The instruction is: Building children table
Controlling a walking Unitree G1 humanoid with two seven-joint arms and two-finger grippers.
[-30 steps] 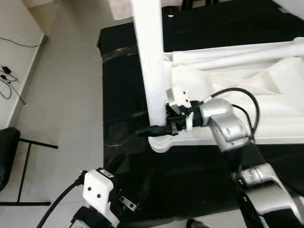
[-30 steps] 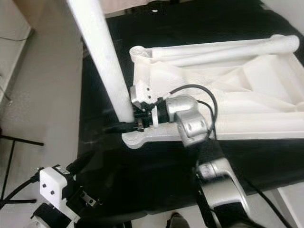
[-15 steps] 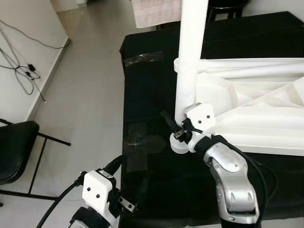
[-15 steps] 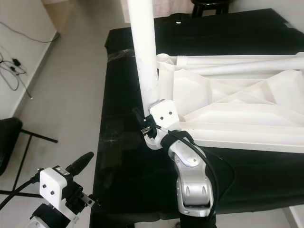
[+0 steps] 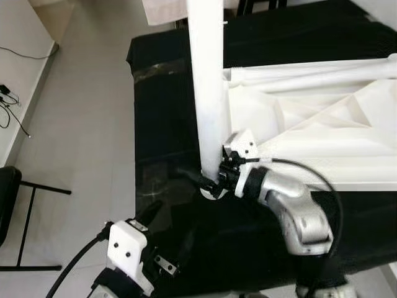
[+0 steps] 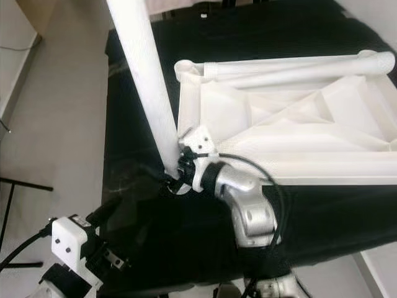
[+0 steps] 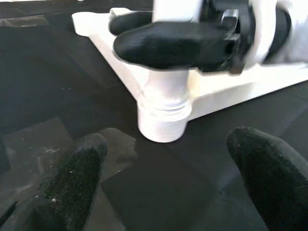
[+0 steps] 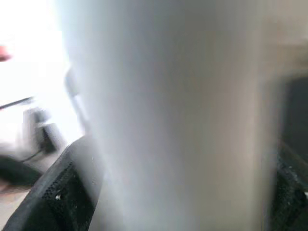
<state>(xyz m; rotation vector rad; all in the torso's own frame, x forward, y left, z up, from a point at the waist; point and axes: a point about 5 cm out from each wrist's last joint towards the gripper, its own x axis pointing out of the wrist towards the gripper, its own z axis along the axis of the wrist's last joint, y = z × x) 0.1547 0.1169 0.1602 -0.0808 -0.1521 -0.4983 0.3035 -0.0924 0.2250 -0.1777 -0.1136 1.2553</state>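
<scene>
Right gripper [image 5: 209, 182] shifted, clasping smooth cylindrical leg [image 5: 208, 87]

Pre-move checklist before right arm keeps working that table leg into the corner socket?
1. Right gripper jaws around the white leg near its base: ok.
2. Leg base in the corner socket of the upturned tabletop: ok; fully seated: cannot tell.
3. Leg upright: ok, it looks about upright.
4. Left gripper open, apart from the socket: ok.
5. Tabletop flat on the black cloth: ok.
</scene>
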